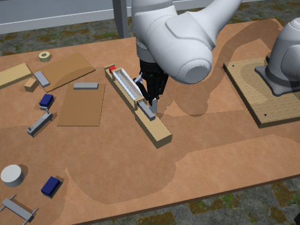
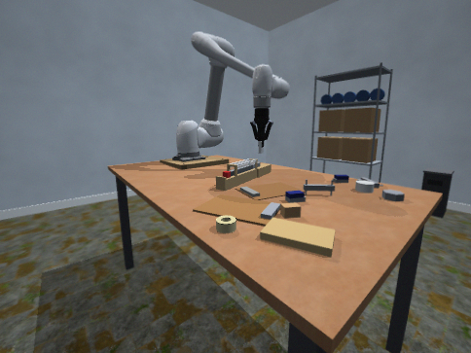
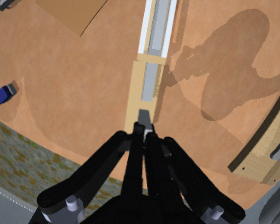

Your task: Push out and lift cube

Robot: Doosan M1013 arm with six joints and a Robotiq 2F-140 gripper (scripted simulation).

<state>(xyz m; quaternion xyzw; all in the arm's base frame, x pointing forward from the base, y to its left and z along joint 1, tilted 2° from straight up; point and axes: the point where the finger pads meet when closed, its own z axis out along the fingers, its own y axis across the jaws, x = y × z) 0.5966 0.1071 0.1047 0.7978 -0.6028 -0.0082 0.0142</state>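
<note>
A long tan block (image 1: pixel 136 103) carries a white-walled channel (image 1: pixel 125 83). The red cube (image 1: pixel 112 68) sits at the channel's far left end, just outside the white walls and next to a raised tan lip; it also shows in the exterior view (image 2: pixel 227 174). A grey rod (image 1: pixel 146 110) lies along the block and pokes out of the channel's near end onto the long ledge. My gripper (image 1: pixel 154 105) (image 2: pixel 261 146) is shut and hangs above that near end of the rod, well above the table. In the wrist view my shut fingertips (image 3: pixel 145 128) are over the bare ledge, just short of the rod's end.
Left of the channel lie two flat brown sheets, grey bars (image 1: pixel 85 85), two blue blocks (image 1: pixel 46 100), a tape ring (image 1: pixel 45 56), a grey cylinder (image 1: pixel 12 175) and tan blocks. The arm's base plate (image 1: pixel 263 90) stands at the right.
</note>
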